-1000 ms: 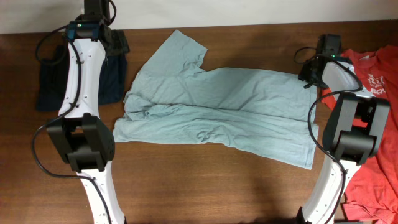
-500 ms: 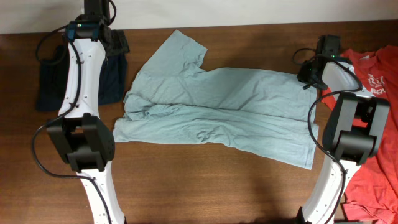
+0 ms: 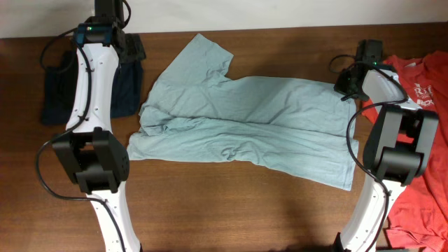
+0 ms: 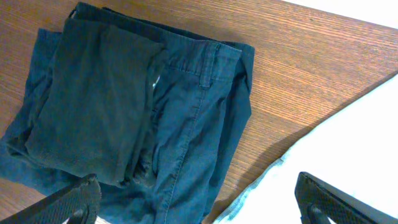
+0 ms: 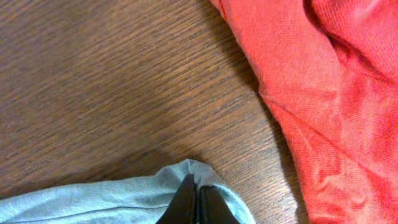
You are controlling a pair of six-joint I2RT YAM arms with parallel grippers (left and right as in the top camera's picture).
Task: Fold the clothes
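Right pincer [image 5: 196,202] pinched tight on the pale grey-blue T-shirt [image 5: 93,200] edge; left pincer [image 4: 199,196] spread wide, empty, above navy trousers [image 4: 124,106].

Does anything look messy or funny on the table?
Yes. The pale blue T-shirt lies crooked across the table, wrinkled and bunched at its left end, one sleeve poking out toward the far edge. The red shirt beside it is a crumpled heap.

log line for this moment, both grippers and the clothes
right gripper: shut on edge of pale grey-blue cloth T-shirt | left gripper: open, above folded dark navy cloth garment | red-orange cloth T-shirt: untouched
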